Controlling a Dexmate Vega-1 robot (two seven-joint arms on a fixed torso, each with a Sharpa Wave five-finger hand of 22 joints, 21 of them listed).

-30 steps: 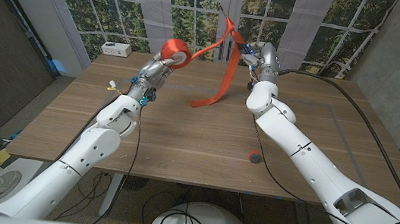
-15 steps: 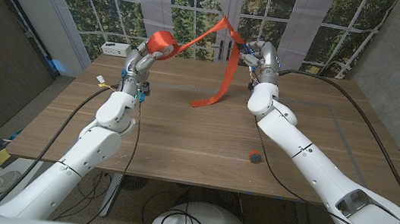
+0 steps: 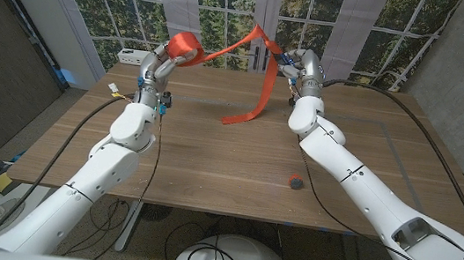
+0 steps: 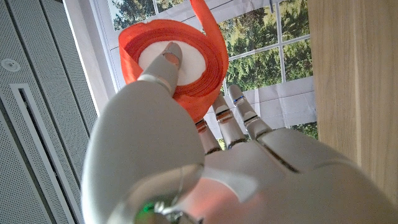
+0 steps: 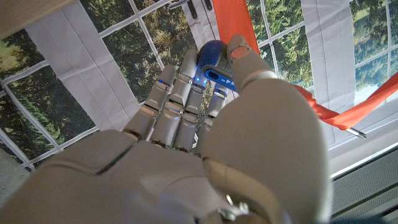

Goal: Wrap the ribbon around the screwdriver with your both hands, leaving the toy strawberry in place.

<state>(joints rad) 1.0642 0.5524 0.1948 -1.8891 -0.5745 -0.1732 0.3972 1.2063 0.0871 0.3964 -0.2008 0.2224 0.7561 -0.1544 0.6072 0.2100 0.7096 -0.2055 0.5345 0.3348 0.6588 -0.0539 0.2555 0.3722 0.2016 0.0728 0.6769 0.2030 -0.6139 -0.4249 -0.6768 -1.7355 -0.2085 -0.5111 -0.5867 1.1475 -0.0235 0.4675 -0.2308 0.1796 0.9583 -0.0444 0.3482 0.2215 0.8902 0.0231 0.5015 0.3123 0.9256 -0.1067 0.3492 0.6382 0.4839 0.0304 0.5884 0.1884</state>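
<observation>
Above desk, left fingers [image 4: 171, 59]: grip the ribbon roll [image 3: 185, 48].
Right fingers [image 5: 186, 87]: closed on the blue-handled screwdriver [image 5: 213, 65]; its long axis cannot be told.
Ribbon [image 3: 260, 80]: stretches between hands, tail hanging to the desk [image 3: 211, 154].
Toy strawberry [image 3: 296, 182]: near front edge.

The left hand [image 4: 205, 162] grips the orange ribbon roll [image 4: 174, 65], thumb pressed on its white core and the other fingers [image 4: 239, 115] reaching up behind it. A loose ribbon strip runs off toward twelve o'clock. The wooden table [image 4: 351, 87] stands at three o'clock, windows with trees behind the roll
</observation>
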